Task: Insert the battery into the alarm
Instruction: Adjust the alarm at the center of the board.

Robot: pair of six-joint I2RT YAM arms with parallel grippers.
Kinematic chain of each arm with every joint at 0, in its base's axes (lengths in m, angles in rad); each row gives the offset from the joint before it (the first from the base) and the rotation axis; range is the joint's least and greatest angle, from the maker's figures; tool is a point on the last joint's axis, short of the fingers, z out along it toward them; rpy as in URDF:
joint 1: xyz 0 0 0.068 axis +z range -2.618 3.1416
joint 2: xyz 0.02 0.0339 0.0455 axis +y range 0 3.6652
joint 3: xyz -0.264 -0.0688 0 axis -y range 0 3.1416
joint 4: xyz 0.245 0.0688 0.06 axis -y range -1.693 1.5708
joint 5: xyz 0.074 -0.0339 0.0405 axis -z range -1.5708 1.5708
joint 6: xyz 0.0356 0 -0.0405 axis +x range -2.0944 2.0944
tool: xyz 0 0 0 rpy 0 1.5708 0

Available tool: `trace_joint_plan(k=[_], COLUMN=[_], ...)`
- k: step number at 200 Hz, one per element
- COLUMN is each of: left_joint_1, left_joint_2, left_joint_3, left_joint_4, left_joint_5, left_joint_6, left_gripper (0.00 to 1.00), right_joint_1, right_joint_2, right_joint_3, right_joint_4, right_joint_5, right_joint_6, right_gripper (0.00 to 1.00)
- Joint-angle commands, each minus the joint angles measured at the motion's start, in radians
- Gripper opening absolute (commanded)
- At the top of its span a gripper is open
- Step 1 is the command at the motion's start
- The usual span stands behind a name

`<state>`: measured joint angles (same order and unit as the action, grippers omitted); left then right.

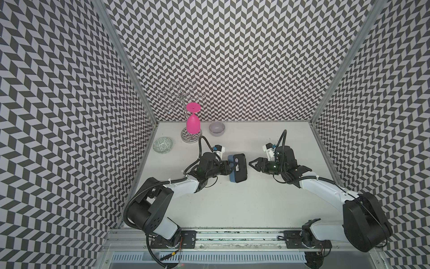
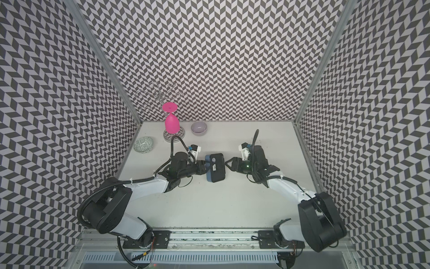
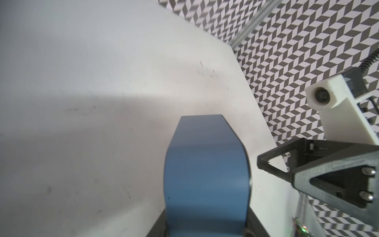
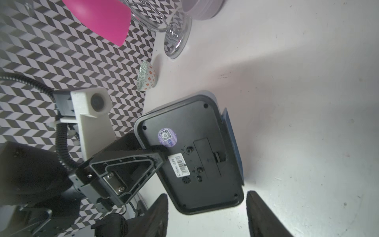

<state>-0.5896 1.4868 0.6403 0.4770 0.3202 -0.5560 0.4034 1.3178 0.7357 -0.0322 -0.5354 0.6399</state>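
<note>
The left claw (image 1: 229, 168) is clenching the alarm (image 1: 239, 167) by one long edge at the middle of both top views. The alarm's black back is facing the right claw (image 1: 251, 163). That claw is hovering just beside the back, spread wide and carrying nothing. The battery is showing in no view, so whether it is sitting inside the alarm cannot be told.

The main risk is probably the one-sided grip. If the right claw is pressing on the far part of the back, the alarm may be levered round or slip out. With the right claw empty, an unseated battery could also be dropping to the table (image 1: 232, 209) unnoticed.

The right wrist view is giving what the others lack. It shows the whole back with its label (image 4: 180, 166) and a rectangular panel (image 4: 207, 158) with a small catch, low in the frame between the spread fingers (image 4: 158, 215). The panel looks flush, though that is uncertain. The left wrist view is showing only the blue casing (image 3: 205, 174), with the right claw at the right of the frame. The top views are placing only the left claw against the alarm.
</note>
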Motion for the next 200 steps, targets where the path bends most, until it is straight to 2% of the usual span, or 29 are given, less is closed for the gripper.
trace_joint_plan(k=[1, 54, 83, 113, 139, 200], left_joint_1=[-0.047, -0.191, -0.214, -0.283, -0.338, -0.443], left_joint_2=[-0.084, -0.061, -0.031, -0.015, 0.012, 0.166], left_joint_3=[-0.032, -0.069, -0.079, -0.149, -0.172, -0.180], left_joint_4=[0.165, 0.381, 0.470, 0.672, 0.771, 1.025], left_joint_5=[-0.209, -0.543, -0.609, -0.665, -0.776, -0.971], left_joint_6=[0.246, 0.650, 0.777, 1.048, 1.203, 1.608], left_gripper=[0.17, 0.19, 0.22, 0.23, 0.22, 0.22], right_joint_1=[0.003, 0.002, -0.003, -0.016, -0.026, -0.028], right_joint_2=[-0.058, -0.134, -0.165, -0.165, -0.144, -0.102], right_joint_3=[0.018, 0.018, 0.008, -0.001, 0.001, 0.016], right_joint_4=[0.015, 0.070, 0.103, 0.135, 0.155, 0.170], right_joint_5=[-0.014, -0.110, -0.132, -0.171, -0.220, -0.258], right_joint_6=[0.072, 0.222, 0.299, 0.387, 0.435, 0.441], right_gripper=[0.64, 0.72, 0.75, 0.76, 0.77, 0.77])
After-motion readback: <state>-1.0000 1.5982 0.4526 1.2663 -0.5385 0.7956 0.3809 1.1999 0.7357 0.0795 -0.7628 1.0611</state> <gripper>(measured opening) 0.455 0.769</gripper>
